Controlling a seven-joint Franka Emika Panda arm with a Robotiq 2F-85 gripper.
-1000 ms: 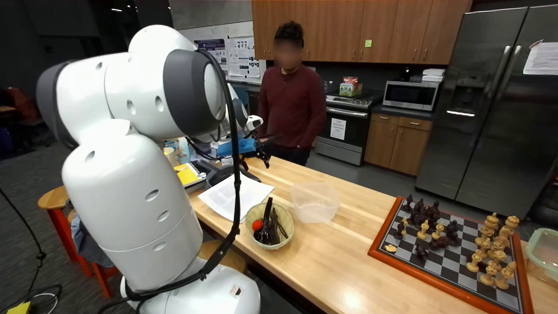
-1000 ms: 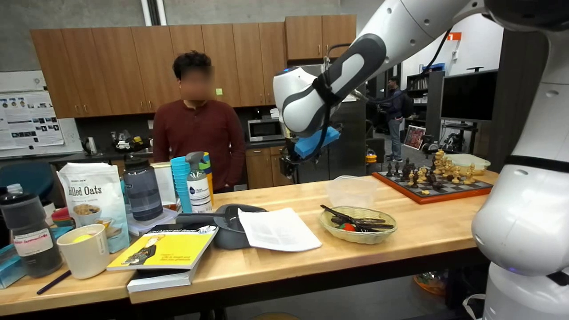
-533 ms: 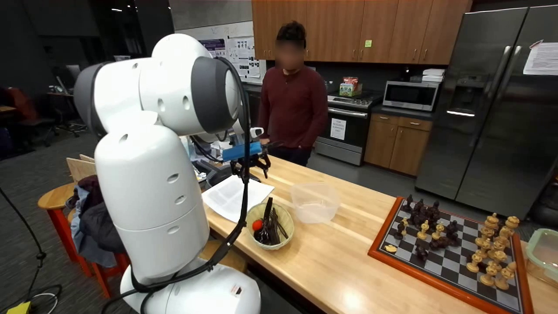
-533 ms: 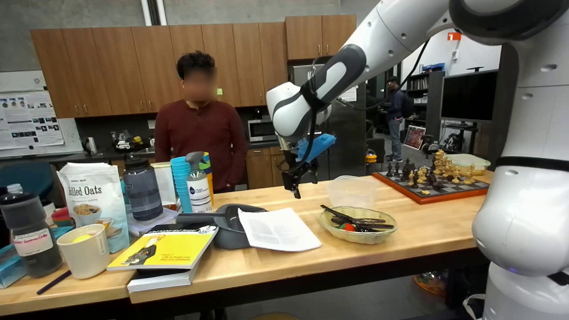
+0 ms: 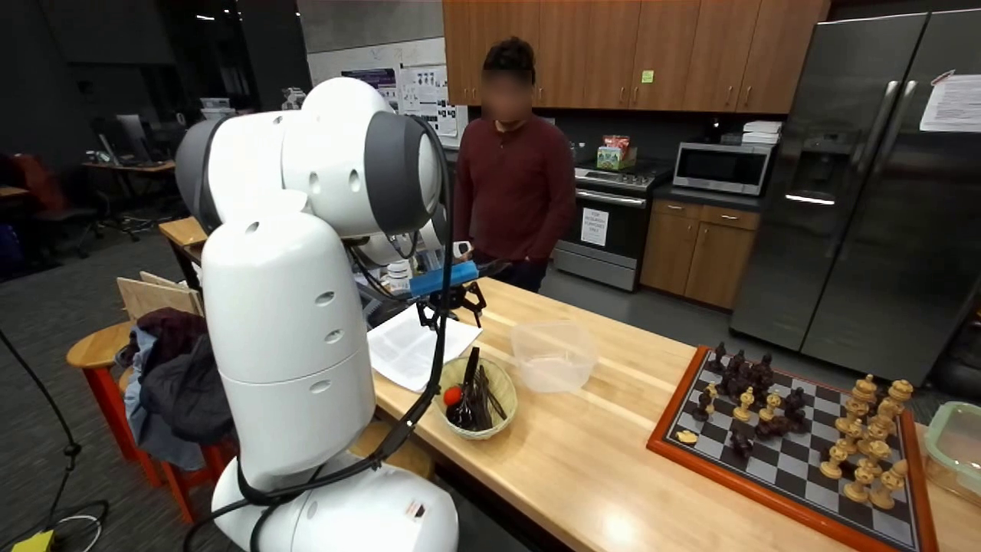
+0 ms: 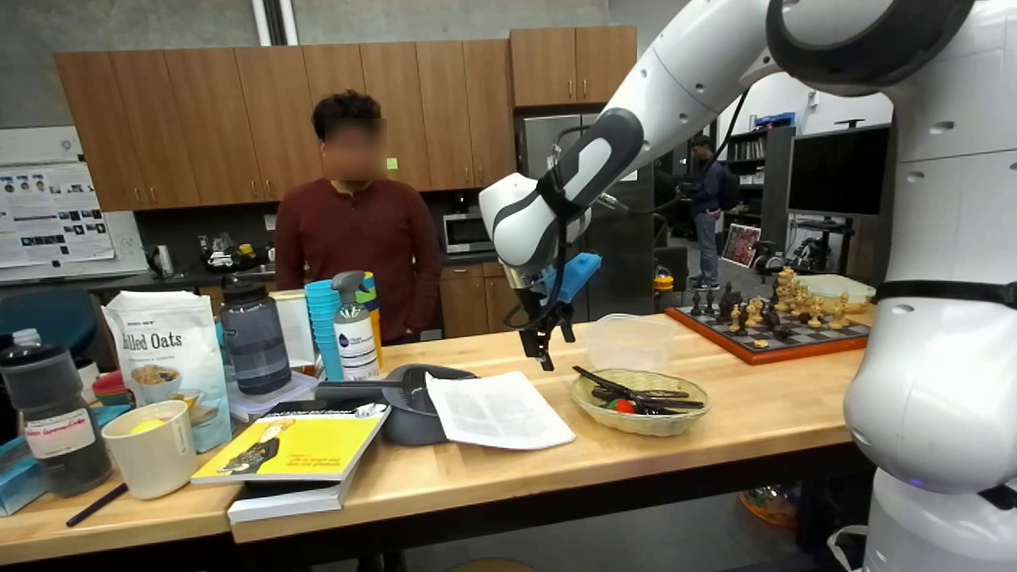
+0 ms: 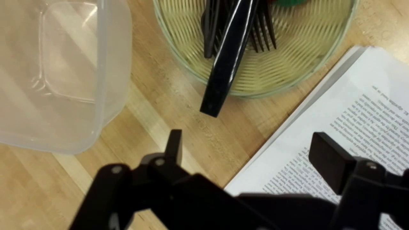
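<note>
In the wrist view, a woven basket (image 7: 271, 75) is seen on the wooden table (image 7: 191, 127), just beside a clear plastic tub (image 7: 116, 48) on one side and printed paper (image 7: 361, 118) on the other. Dark utensils (image 7: 209, 48) are gathered in the basket: a fork (image 7: 263, 9) can be made out among them, and a long black handle (image 7: 227, 60) is propped across the rim, its end stuck out over the table. A red and green thing (image 6: 621, 406) is tucked in with them; what it is cannot be told. Through the walls and bottom of the tub, the table is seen. The gripper (image 7: 250, 150) is poised above the table, near the end of the handle, spread wide with nothing gripped. In an exterior view, something yellow (image 6: 147, 427) is contained in a cream cup (image 6: 151, 461), blue cups (image 6: 322, 326) are stacked one inside another, and oats are named on the label of a white bag (image 6: 167, 357). Beside the chess board (image 5: 793, 475), in both exterior views, a green-lidded box (image 5: 958, 452) is set.
</note>
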